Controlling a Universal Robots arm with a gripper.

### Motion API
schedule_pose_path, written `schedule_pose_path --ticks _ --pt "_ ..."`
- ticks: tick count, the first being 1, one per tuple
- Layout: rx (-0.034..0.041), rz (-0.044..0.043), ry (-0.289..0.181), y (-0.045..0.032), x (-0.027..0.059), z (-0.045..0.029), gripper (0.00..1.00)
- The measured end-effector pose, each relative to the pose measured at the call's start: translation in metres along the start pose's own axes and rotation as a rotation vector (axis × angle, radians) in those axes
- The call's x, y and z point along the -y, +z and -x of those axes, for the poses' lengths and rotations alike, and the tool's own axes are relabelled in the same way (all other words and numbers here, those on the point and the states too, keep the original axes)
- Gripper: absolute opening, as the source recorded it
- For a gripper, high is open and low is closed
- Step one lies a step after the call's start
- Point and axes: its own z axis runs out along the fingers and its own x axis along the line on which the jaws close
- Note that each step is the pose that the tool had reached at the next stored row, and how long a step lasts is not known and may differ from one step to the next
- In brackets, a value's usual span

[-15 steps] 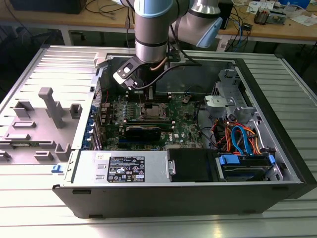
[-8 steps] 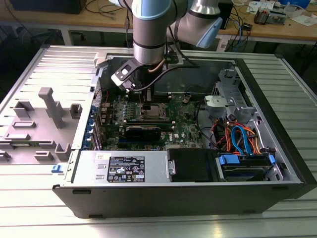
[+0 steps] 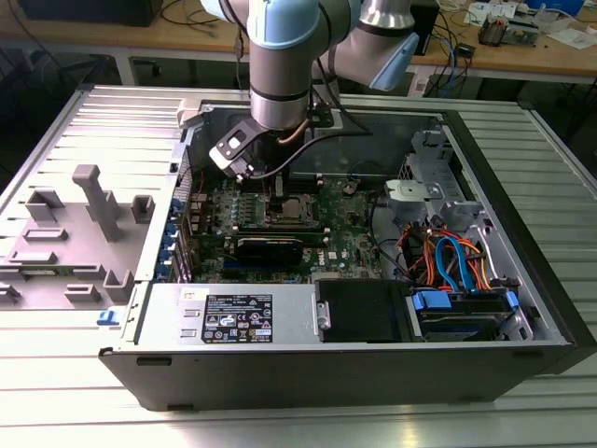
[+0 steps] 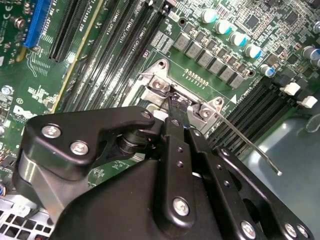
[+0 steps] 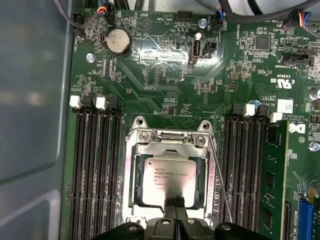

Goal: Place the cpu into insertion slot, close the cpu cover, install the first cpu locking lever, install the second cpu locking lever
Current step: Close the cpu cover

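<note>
In the first wrist view the cpu, silver-topped, lies flat in the insertion slot on the green board. The cpu cover is down around it, its window framing the chip. My gripper is shut, its two black fingertips pressed together at the cpu's near edge, over the cover's rim. A thin wire locking lever runs along one side of the socket. In the second wrist view the other lever sticks out free past the fingertips. In the exterior view the arm hangs over the socket.
Long black memory slots flank the socket on both sides, with a green card beyond one bank. The open computer case has high walls, a drive cage and cable bundle at the exterior view's right, and a power supply in front.
</note>
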Motion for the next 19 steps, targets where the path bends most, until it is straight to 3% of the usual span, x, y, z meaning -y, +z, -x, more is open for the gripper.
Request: schedule_pose_path --ticks 4,9,13,19 --pt "-0.0002 -0.0016 0.0 0.0011 0.0 0.0 0.11" --pt "-0.0004 -0.0014 0.0 -0.004 -0.0001 0.0 0.11" --pt "-0.0003 -0.0015 0.0 -0.0041 -0.0062 0.0005 0.11" --pt "-0.0003 -0.0014 0.0 -0.0041 -0.0081 0.0006 0.11"
